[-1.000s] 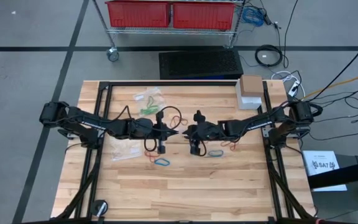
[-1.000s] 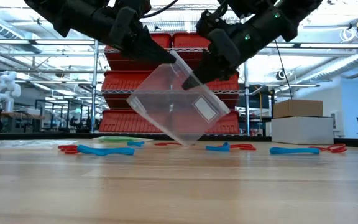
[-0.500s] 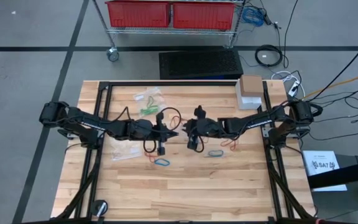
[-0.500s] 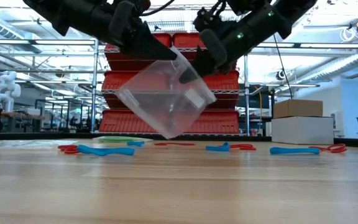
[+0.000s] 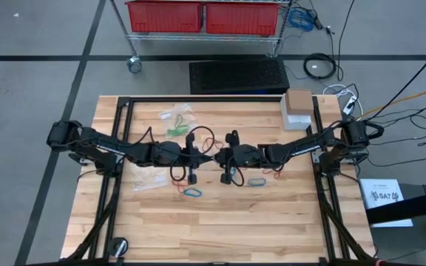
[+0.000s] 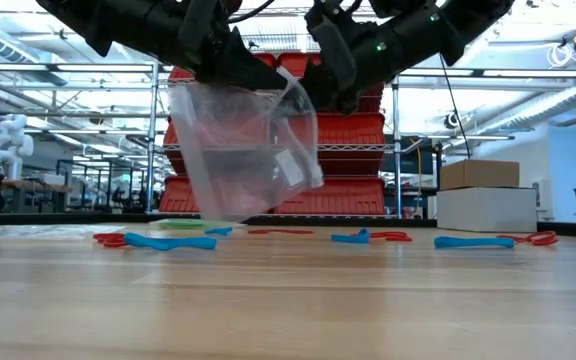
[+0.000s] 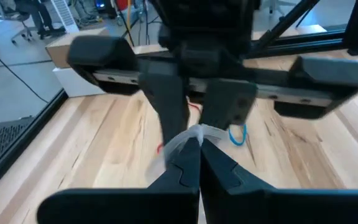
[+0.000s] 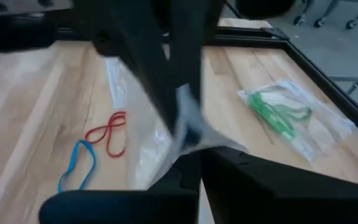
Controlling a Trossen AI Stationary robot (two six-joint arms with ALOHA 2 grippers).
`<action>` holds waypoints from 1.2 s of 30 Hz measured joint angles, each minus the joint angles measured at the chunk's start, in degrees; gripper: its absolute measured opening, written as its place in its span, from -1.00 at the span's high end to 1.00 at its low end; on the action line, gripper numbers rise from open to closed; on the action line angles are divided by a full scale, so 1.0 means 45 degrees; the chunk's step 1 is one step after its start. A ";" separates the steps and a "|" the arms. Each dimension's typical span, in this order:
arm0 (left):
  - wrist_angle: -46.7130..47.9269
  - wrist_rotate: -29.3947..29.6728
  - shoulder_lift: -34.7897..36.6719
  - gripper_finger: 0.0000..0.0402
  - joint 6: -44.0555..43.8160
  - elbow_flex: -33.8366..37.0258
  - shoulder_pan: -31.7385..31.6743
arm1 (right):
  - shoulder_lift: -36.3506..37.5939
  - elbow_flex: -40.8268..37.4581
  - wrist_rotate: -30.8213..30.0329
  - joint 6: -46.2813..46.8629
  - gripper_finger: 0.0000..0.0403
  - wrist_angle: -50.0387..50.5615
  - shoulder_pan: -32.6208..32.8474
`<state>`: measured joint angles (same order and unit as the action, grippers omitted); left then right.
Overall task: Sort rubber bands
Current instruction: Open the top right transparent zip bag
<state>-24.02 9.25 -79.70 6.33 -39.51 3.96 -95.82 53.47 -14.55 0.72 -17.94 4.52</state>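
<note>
We note the wooden worktop [image 5: 220,222] carries both arms, meeting over its centre. Between them hangs a clear plastic bag [image 6: 243,150], held clear of the surface. The left gripper [image 5: 207,157] is clamped on one side of the bag's top edge, and the right gripper [image 5: 220,157] is pinched shut on the opposite side; we judge this two-sided hold serves to pull the mouth apart for loading. A second bag holding green bands [image 5: 176,117] lies near the far edge, apparently sorted. Loose rubber bands [image 5: 193,193] in blue and red lie scattered around the centre, under and just beside the grippers, not yet bagged.
</note>
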 joint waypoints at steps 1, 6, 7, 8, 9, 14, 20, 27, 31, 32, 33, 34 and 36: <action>-0.0019 0.0033 0.0000 1.00 0.0000 0.0000 0.0033 | -0.0022 0.0000 0.0004 -0.0150 1.00 0.0061 0.0046; -0.0350 0.1250 0.0005 1.00 0.0005 0.0000 0.0394 | 0.0430 0.0000 0.0133 -0.0360 1.00 0.1390 0.0114; -0.0334 0.1448 0.0037 1.00 0.0005 0.0000 0.0483 | 0.0581 0.0005 0.0319 -0.0304 1.00 0.1610 0.0105; -0.0351 0.1581 0.0055 1.00 0.0005 0.0000 0.0562 | 0.0652 0.0005 0.0474 -0.0220 1.00 0.1743 0.0105; -0.0421 0.1644 0.0063 1.00 0.0005 0.0000 0.0634 | 0.0658 0.0009 0.0800 -0.0107 1.00 0.1676 0.0088; -0.1726 0.1803 0.0068 1.00 -0.0320 0.0571 0.0986 | 0.0319 0.0021 0.1590 0.0363 1.00 0.1160 -0.0001; -0.2547 0.2186 0.0068 1.00 -0.0997 0.1241 0.1160 | -0.0126 0.0010 0.0745 0.0729 0.95 0.0220 -0.0039; -0.3425 0.2193 0.0073 1.00 -0.1012 0.1452 0.1235 | -0.0930 0.0010 0.0646 0.1251 0.47 -0.0875 -0.0469; -0.3368 0.2196 0.0073 1.00 -0.1005 0.1452 0.1317 | -0.1076 0.0005 0.0810 0.1254 0.19 -0.1526 -0.0593; -0.3338 0.2196 0.0073 1.00 -0.1005 0.1452 0.1358 | -0.0939 0.0005 0.1103 0.1183 0.15 -0.1435 -0.0577; -0.3233 0.2266 0.0073 1.00 -0.1005 0.1452 0.1407 | -0.0761 0.0000 0.1479 0.1159 0.12 -0.1200 -0.0570; -0.3179 0.2368 0.0073 1.00 -0.1004 0.1469 0.1457 | -0.0565 0.0000 0.1928 0.1164 0.10 -0.1031 -0.0570; -0.3250 0.2415 0.0073 1.00 -0.1008 0.1579 0.1497 | -0.0222 0.0000 0.2759 0.1265 0.10 -0.0514 -0.0570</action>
<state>-38.65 20.12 -79.37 1.79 -32.40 10.70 -96.82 53.47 -2.13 6.41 -20.25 1.96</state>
